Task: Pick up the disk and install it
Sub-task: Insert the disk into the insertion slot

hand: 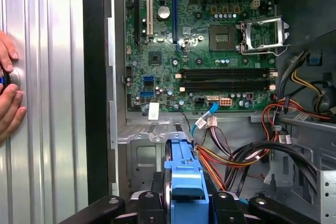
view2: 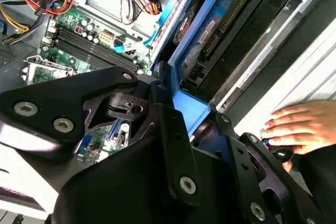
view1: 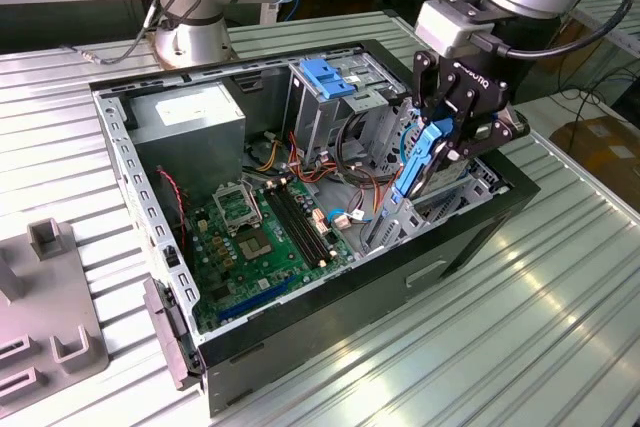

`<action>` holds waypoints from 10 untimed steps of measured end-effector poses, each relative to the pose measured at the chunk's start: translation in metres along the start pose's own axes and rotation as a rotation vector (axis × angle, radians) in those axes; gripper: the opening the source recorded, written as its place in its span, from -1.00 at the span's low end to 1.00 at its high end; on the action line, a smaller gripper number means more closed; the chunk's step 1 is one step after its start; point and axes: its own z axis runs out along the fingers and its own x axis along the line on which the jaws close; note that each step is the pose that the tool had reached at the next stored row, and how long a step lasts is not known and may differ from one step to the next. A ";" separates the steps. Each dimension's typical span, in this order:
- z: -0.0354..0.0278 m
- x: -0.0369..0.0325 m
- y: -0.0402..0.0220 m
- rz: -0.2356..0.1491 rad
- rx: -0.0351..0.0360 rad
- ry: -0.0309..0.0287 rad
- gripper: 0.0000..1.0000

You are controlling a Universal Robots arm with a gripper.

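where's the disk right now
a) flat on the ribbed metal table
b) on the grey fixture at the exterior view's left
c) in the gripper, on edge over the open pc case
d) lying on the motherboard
c: in the exterior view the gripper is shut on the disk, whose blue-railed body stands on edge and tilted, reaching down into the open computer case.
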 end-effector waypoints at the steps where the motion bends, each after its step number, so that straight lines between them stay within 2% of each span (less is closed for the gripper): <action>1: 0.0020 0.0000 0.0000 0.000 0.0000 0.0001 -0.26; 5: 0.0138 0.0002 0.0002 0.000 0.0000 0.0002 -0.26; 10: 0.0141 0.0002 0.0001 0.000 0.0001 0.0010 -0.26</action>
